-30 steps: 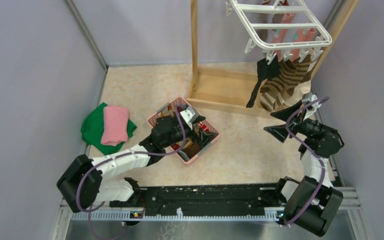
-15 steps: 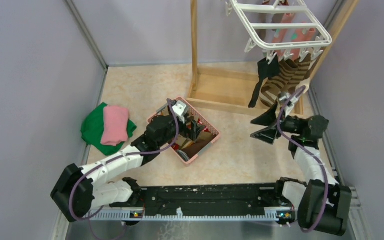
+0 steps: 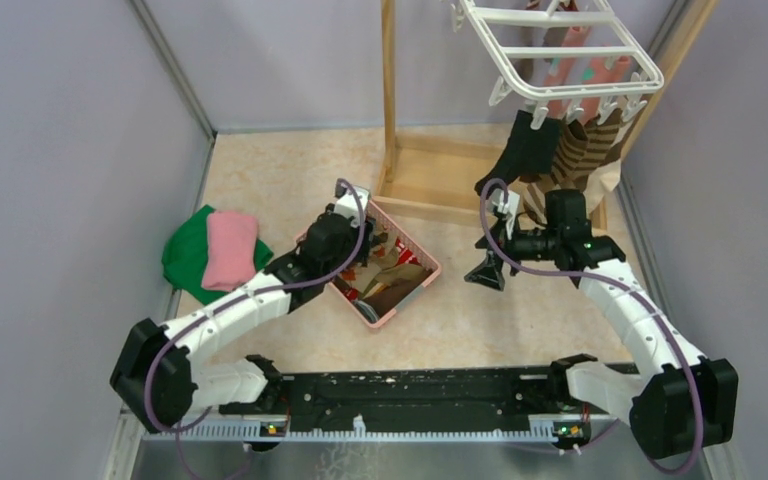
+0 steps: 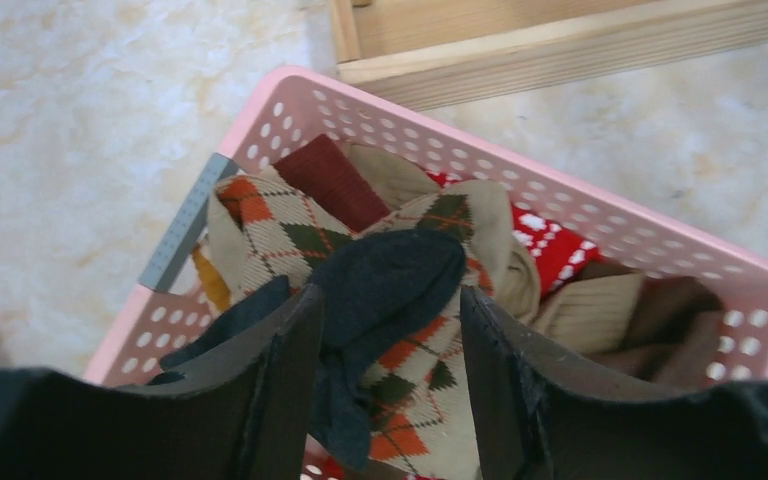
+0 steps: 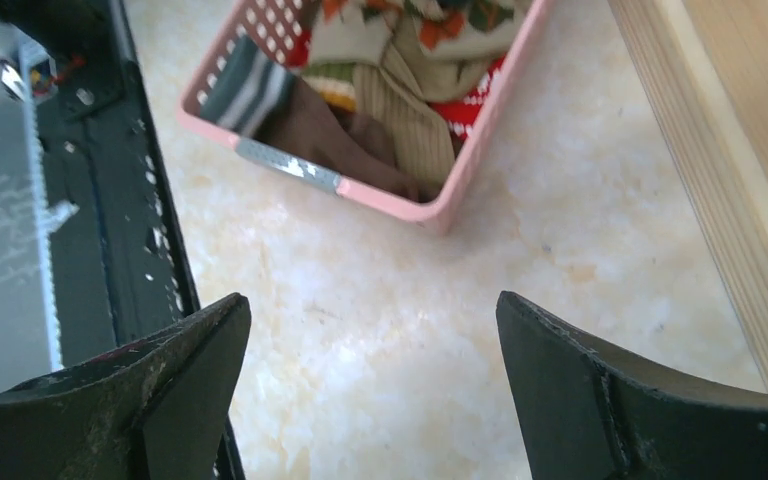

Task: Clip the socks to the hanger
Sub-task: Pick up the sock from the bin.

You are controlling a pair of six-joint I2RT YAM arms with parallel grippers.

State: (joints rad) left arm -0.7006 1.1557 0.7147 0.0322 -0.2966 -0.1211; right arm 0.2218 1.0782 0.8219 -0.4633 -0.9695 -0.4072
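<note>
My left gripper (image 4: 390, 330) straddles the black fabric sock (image 4: 390, 270) in the pink perforated plastic basket (image 4: 610, 215); I cannot tell if it bites. It may drag the brown-orange argyle sock (image 4: 280, 225) along. My right gripper (image 5: 370, 310) gapes empty below the white plastic grid hanger (image 3: 560, 50)

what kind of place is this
Probably a lab test cell staged for laundry, not a home: plain lilac walls box in a tabletop, a white clip hanger hangs by a wooden stand, and a pink basket holds socks.
</note>
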